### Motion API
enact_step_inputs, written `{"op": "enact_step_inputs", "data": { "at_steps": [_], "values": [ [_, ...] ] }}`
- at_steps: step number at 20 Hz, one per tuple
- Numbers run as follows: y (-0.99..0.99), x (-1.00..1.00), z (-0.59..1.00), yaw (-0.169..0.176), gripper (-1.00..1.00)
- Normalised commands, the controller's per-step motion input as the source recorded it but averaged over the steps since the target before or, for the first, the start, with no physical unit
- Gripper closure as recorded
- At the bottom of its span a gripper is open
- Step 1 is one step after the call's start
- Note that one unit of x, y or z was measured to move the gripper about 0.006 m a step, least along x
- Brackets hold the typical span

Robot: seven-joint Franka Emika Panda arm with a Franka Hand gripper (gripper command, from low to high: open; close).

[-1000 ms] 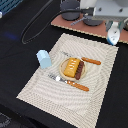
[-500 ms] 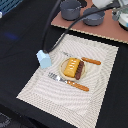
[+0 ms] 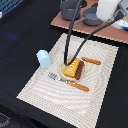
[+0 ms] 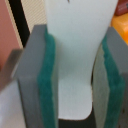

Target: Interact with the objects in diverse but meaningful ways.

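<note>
In the wrist view my gripper (image 4: 75, 75) is shut on a small white piece (image 4: 75, 40), which is squeezed between the green pads (image 4: 47, 80). The exterior view shows the arm's white head (image 3: 109, 9) high at the exterior view's right, above the brown board; its fingers are blurred there. A ridged orange-yellow block (image 3: 72, 68) and a thin dark-brown stick (image 3: 80, 71) lie side by side on a small plate (image 3: 64, 73) in the middle of the striped mat. A light blue cup (image 3: 43, 59) stands at the mat's edge on the exterior view's left.
An orange-handled fork (image 3: 70, 82) lies in front of the plate and an orange-handled knife (image 3: 91, 61) behind it. Two grey pots (image 3: 70, 8) (image 3: 92, 16) stand on the brown board (image 3: 105, 29). Black cables (image 3: 75, 30) hang over the mat.
The arm's head has shifted a little at the exterior view's upper right. The cup, plate and cutlery have not moved.
</note>
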Motion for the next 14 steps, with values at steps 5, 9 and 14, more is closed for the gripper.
{"op": "enact_step_inputs", "data": {
  "at_steps": [5,9,14],
  "values": [
    [0.11,-0.88,-0.76,0.104,1.00],
    [0.01,-0.56,-0.61,0.087,1.00],
    [0.00,-0.53,-0.65,0.073,1.00]
  ]
}}
